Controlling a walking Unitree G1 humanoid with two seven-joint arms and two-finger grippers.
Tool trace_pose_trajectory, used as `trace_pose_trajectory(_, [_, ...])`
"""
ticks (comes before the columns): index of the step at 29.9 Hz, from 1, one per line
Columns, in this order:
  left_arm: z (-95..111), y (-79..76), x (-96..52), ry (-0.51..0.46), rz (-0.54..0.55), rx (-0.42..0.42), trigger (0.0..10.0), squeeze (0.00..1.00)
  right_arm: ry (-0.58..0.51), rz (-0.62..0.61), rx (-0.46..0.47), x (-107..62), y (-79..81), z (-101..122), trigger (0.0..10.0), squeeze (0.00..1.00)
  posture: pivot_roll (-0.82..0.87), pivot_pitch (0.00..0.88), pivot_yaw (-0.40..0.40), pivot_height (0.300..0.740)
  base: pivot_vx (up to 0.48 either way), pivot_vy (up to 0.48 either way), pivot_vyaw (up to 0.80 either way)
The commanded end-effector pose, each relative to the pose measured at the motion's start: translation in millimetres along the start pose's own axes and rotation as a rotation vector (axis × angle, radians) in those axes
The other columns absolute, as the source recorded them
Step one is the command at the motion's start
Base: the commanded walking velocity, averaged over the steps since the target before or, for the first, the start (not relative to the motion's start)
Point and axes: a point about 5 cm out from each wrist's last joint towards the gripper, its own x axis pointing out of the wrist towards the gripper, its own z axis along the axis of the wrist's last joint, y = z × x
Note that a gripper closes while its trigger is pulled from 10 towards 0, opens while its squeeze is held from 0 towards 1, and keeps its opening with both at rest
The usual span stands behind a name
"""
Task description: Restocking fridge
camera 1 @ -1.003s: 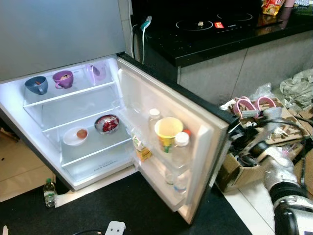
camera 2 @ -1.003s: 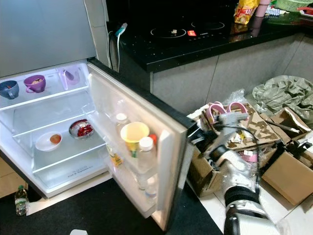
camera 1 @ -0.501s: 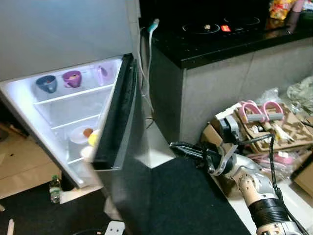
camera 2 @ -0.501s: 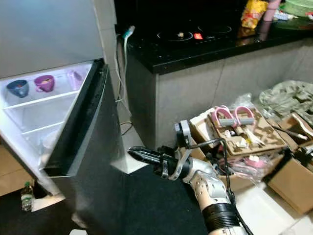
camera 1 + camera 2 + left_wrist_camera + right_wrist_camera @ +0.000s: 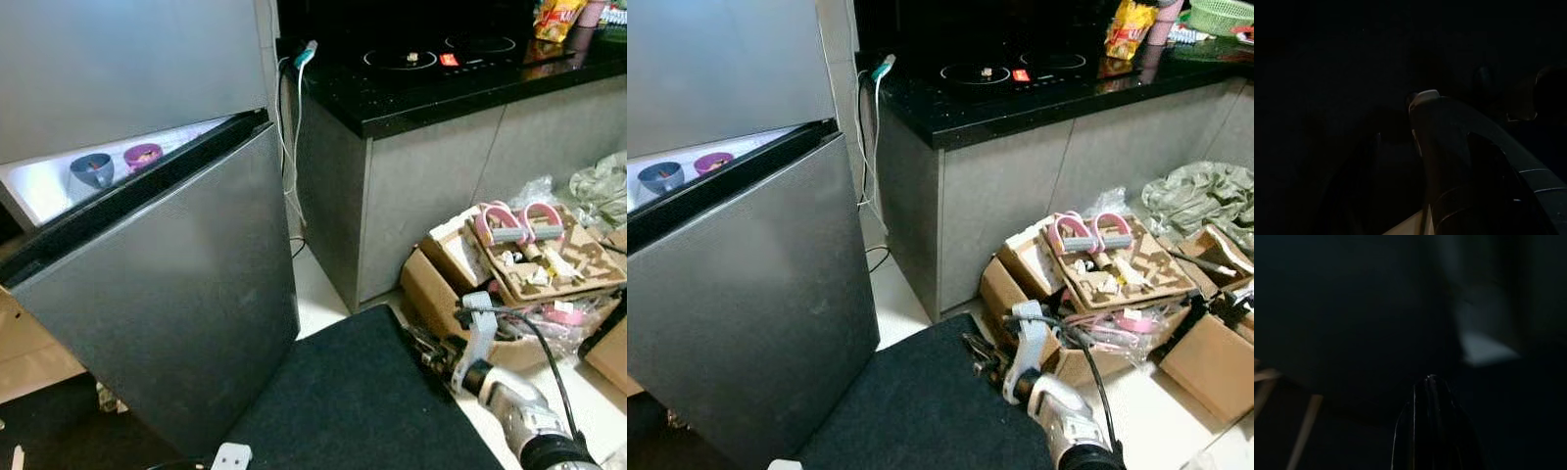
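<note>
The grey fridge door (image 5: 167, 294) stands almost closed, leaving a narrow lit gap along its top edge. Through that gap I see a blue cup (image 5: 90, 168) and a purple cup (image 5: 143, 154) on the top shelf; everything else inside is hidden. My right gripper (image 5: 423, 342) hangs low over the black mat (image 5: 362, 401), well to the right of the door and apart from it. In the right wrist view its fingertips (image 5: 1430, 384) lie pressed together, shut on nothing. The left wrist view is very dark, with only a dim curved shape.
A black counter with an induction hob (image 5: 431, 59) runs along the back right, a snack bag (image 5: 556, 14) on it. Open cardboard boxes (image 5: 519, 255) full of clutter crowd the floor at the right. A white cable (image 5: 291, 108) hangs between fridge and counter.
The fridge door has swung from wide open to almost closed. My right arm has pulled back from the door's edge and dropped low to the right.
</note>
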Motion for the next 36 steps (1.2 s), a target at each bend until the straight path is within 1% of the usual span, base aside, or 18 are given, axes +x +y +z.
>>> trace_pose_trajectory(1, [-11, -1.5, -1.1, 0.042, -0.001, 0.002, 10.0, 0.0, 0.063, -0.148, 0.086, -15.7, -17.6, -31, 10.0, 0.0, -0.04, 0.005, 0.019, 0.74, 0.0, 0.0, 0.68])
trace_pose_trajectory(2, [-11, -1.5, -1.1, 0.042, -0.001, 0.002, 10.0, 0.0, 0.063, -0.148, 0.086, -15.7, -17.6, -31, 10.0, 0.0, -0.04, 0.005, 0.019, 0.74, 0.0, 0.0, 0.68])
trace_pose_trajectory(3, [-12, -0.9, -1.4, 0.047, 0.001, 0.008, 10.0, 0.0, 0.097, -0.225, 0.119, -24.6, -24.9, -46, 10.0, 0.0, -0.04, 0.005, 0.019, 0.74, 0.0, 0.0, 0.68])
trace_pose_trajectory(5, [-15, 0.9, -2.4, 0.059, 0.008, 0.016, 10.0, 0.0, 0.18, -0.338, 0.17, -43.2, -33.3, -77, 10.0, 0.0, -0.04, 0.0, 0.017, 0.74, 0.0, 0.0, 0.67])
trace_pose_trajectory(6, [-15, 0.9, -2.4, 0.059, 0.008, 0.016, 10.0, 0.0, 0.18, -0.338, 0.17, -43.2, -33.3, -77, 10.0, 0.0, -0.04, 0.0, 0.017, 0.74, 0.0, 0.0, 0.68])
trace_pose_trajectory(9, [-22, 2.2, -4.2, 0.085, 0.01, 0.029, 10.0, 0.0, 0.308, -0.451, 0.192, -67.0, -37.9, -114, 10.0, 0.0, -0.04, 0.0, 0.02, 0.74, 0.0, 0.0, 0.67])
trace_pose_trajectory(10, [-22, 2.2, -4.2, 0.085, 0.01, 0.029, 10.0, 0.0, 0.308, -0.451, 0.192, -67.0, -37.9, -114, 10.0, 0.0, -0.04, 0.0, 0.02, 0.74, 0.0, 0.0, 0.67])
trace_pose_trajectory(12, [-30, 2.1, -6.0, 0.112, 0.011, 0.036, 10.0, 0.0, 0.397, -0.503, 0.19, -81.6, -36.4, -138, 10.0, 0.0, -0.03, 0.0, 0.021, 0.74, 0.0, 0.0, 0.67])
trace_pose_trajectory(17, [-34, 2.4, -6.9, 0.122, 0.012, 0.035, 10.0, 0.0, 0.397, -0.525, 0.196, -83.9, -36.6, -141, 10.0, 0.0, -0.04, 0.0, 0.021, 0.74, 0.0, 0.0, 0.67])
trace_pose_trajectory(18, [-35, 2.6, -7.2, 0.126, 0.012, 0.037, 10.0, 0.0, 0.4, -0.544, 0.183, -85.4, -38.5, -140, 10.0, 0.0, -0.04, 0.0, 0.021, 0.74, 0.0, 0.0, 0.68])
trace_pose_trajectory(19, [-36, 2.7, -7.6, 0.132, 0.013, 0.037, 10.0, 0.0, 0.405, -0.578, 0.151, -88.2, -42.7, -138, 10.0, 0.0, -0.04, 0.0, 0.017, 0.74, 0.0, 0.0, 0.68])
trace_pose_trajectory(26, [-38, 0.6, -7.5, 0.137, 0.007, 0.032, 10.0, 0.0, 0.411, -0.631, 0.094, -92.9, -51.1, -132, 10.0, 0.0, -0.05, 0.0, 0.01, 0.74, 0.0, 0.0, 0.67])
trace_pose_trajectory(30, [-34, 0.4, -6.5, 0.126, 0.007, 0.028, 10.0, 0.0, 0.424, -0.632, 0.068, -90.9, -50.4, -132, 10.0, 0.0, -0.05, 0.0, 0.0, 0.74, 0.0, 0.0, 0.67])
trace_pose_trajectory(33, [-30, 1.7, -5.7, 0.109, 0.016, 0.011, 10.0, 0.0, 0.429, -0.625, 0.058, -88.9, -48.4, -132, 10.0, 0.0, -0.05, 0.0, 0.014, 0.74, 0.0, 0.0, 0.68])
trace_pose_trajectory(36, [-29, 3.2, -6.0, 0.111, 0.022, 0.022, 10.0, 0.0, 0.426, -0.627, 0.059, -88.5, -47.9, -133, 10.0, 0.0, -0.05, 0.0, 0.02, 0.74, 0.0, 0.0, 0.68])
